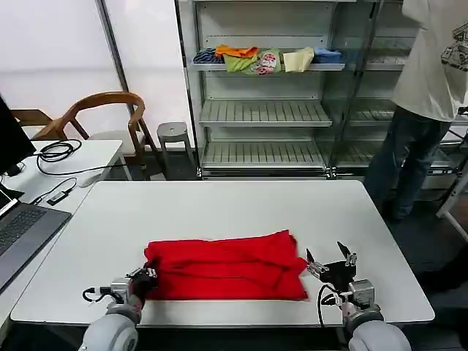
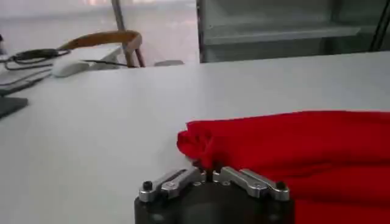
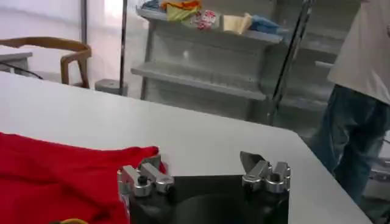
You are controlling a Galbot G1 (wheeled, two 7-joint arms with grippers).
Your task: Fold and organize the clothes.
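Note:
The clothes, one bright red T-shirt (image 1: 227, 267), lie folded into a long band near the front edge of the white table (image 1: 241, 208). My left gripper (image 1: 144, 276) is at the band's left end, shut on a bunched corner of the red T-shirt (image 2: 292, 146); in the left wrist view the gripper (image 2: 209, 172) pinches the fabric between its tips. My right gripper (image 1: 329, 262) stands open just beyond the band's right end. In the right wrist view that gripper (image 3: 200, 163) has one fingertip (image 3: 149, 165) above the edge of the red T-shirt (image 3: 55, 176) and nothing between its fingers.
A laptop (image 1: 22, 234) and cables (image 1: 55, 151) lie on a second table at the left, with a wooden chair (image 1: 102, 110) behind. A metal shelf (image 1: 263, 113) holds small folded garments (image 1: 263, 60). A person (image 1: 431, 73) stands at the back right.

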